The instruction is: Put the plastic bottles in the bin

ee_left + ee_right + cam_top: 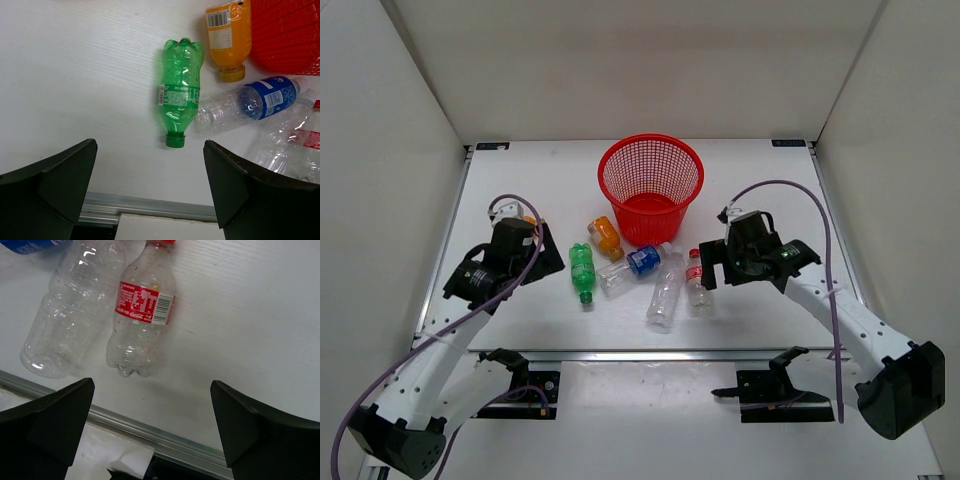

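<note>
The left gripper point(150, 145) hangs over the near part of the white table point(770, 200) with its two dark fingers spread wide and nothing between them. Straight ahead of it lies the green bottle point(179, 95) on its side, cap pointing back toward the gripper, with bare table between the two. A clear bottle with a blue label point(250, 102) lies against or just beside the green bottle's shoulder. An orange bottle point(229, 35) lies beyond them, close to the foot of the bin point(651, 185).

The right gripper point(152, 384) is likewise wide open and empty. Just ahead of it lies a clear bottle with a red label point(141, 315), base nearest the fingers. A plain clear bottle point(65, 315) lies alongside it, on the side toward the other bottles, touching or nearly so.

The bin stands upright near the middle of the table, behind the cluster of bottles. A scrap of orange point(528, 219) shows behind the left wrist, too hidden to identify. A metal rail point(150, 432) runs along the table's near edge, and plain white walls point(400, 150) enclose the table.
</note>
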Motion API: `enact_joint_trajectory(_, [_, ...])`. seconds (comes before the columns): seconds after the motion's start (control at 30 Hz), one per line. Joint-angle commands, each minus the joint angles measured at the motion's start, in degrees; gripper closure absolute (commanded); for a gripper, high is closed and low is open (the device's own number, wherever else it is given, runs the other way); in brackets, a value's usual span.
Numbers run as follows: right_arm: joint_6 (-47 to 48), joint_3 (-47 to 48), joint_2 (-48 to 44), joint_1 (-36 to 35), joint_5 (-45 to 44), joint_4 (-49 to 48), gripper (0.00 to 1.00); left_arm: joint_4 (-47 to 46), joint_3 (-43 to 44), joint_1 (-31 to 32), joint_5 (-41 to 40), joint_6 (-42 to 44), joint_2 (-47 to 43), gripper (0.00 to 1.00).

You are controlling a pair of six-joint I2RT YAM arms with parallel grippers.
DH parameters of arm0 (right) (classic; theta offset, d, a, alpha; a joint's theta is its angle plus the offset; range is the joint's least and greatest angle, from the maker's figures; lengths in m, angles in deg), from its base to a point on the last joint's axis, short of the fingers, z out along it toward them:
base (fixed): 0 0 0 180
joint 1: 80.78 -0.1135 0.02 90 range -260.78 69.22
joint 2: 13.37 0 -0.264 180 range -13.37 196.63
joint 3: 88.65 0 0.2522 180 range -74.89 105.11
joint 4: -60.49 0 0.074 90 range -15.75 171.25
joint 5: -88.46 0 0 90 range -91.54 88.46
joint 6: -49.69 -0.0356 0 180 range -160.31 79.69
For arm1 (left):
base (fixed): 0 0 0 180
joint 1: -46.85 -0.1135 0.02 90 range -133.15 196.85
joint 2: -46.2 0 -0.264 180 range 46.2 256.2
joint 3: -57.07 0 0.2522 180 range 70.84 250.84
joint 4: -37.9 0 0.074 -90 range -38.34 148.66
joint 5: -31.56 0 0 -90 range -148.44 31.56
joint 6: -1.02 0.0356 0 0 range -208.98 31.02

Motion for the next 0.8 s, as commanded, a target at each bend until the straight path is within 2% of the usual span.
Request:
enact_joint_trajectory(0.0, [-4.5,-1.9,1.1,-2.3,-0.4,-6.7,0.01,0.6,-2.4,-1.0,0.1,-1.0,-3.4,0.01])
enact_joint_trajectory(0.17, [-6.7,-6.4,4.6,-2.8,0.3,-13.6,0.0,1.7,-5.2,-2.0,1.6,-2.4,-6.4,0.02])
enact_joint_trajectory(0.27, [-7.3,-7.3,7.3,-2.5,0.1,-17.7,0.05,2.6,-5.9,-2.0,1.0,-3.7,-8.5,0.01])
enact_joint_trajectory(0.4, [-8.3,-9.6,11.7,-3.6,-6.6,-24.1,0.08,4.2,-7.5,-2.0,1.3,-4.8,-10.7,0.02])
enact_joint_trajectory(0.5, [-8.7,-13.4,13.3,-2.0,-5.1,-31.2,0.09,5.0,-8.0,-2.2,1.4,-5.9,-12.2,0.01])
enact_joint_trajectory(0.57, [-10.0,-14.9,13.5,-1.7,-6.7,-33.2,0.15,5.7,-8.0,-2.1,1.9,-6.2,-13.2,0.02])
enact_joint_trajectory(0.6, [-9.8,-15.4,13.4,-1.5,-8.5,-34.0,0.2,6.1,-8.1,-2.0,1.9,-6.6,-13.3,0.02])
enact_joint_trajectory(0.63, [-9.8,-16.1,12.7,-1.4,-9.5,-34.3,0.3,5.9,-8.2,-2.0,1.6,-6.9,-13.5,0.01])
enact_joint_trajectory(0.7, [-9.7,-17.5,11.6,-1.3,-10.8,-34.8,0.39,5.6,-8.8,-1.8,1.8,-7.1,-14.3,0.01])
enact_joint_trajectory(0.77, [-8.9,-18.4,10.0,-0.3,-11.6,-34.9,0.62,4.7,-9.6,-2.0,2.4,-7.3,-14.4,0.01])
